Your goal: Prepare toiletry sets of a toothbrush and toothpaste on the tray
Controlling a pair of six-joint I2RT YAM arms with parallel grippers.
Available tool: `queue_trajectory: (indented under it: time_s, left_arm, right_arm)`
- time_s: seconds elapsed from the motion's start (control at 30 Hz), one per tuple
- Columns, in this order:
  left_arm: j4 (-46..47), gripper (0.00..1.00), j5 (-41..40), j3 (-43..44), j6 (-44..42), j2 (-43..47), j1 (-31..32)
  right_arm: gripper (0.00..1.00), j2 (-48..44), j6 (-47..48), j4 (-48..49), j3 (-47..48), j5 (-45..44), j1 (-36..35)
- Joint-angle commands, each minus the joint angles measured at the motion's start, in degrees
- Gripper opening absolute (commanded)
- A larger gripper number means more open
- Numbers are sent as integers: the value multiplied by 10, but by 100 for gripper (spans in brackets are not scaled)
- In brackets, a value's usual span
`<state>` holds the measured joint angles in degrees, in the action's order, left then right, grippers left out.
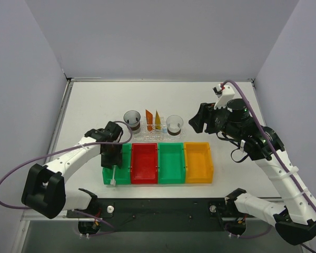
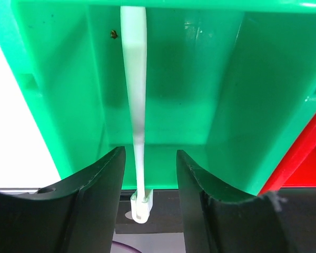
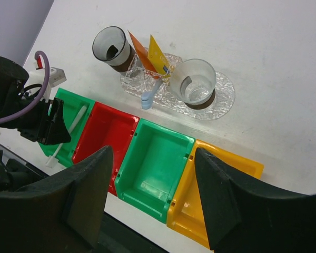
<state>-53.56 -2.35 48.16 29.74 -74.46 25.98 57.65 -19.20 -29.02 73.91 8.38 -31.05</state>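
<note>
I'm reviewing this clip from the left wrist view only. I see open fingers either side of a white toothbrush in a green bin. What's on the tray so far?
Observer: The tray has an orange tube, a yellow tube and a pale blue toothbrush. They sit between one clear cup and a second cup at the tray's left end.
Operator: Is the right arm carrying anything?
Observer: No. The right gripper is open and empty, and hangs to the right of the tray.
Operator: Which bin am I over?
Observer: You're over the leftmost green bin of four. Next to it come a red bin, a second green bin and an orange bin.
</note>
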Motion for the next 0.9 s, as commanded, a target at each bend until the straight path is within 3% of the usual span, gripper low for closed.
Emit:
queue_trajectory:
  time_s: [0.0, 0.63, 0.87]
  left_arm:
    - [14, 53, -4, 11, 9, -21, 6]
    - [31, 34, 16, -2, 7, -53, 5]
    - [12, 13, 15, 25, -2, -46, 5]
  right_arm:
    - [58, 1, 7, 9, 14, 18, 4]
    - [57, 4, 14, 8, 17, 18, 4]
    - [57, -3, 12, 8, 13, 15, 4]
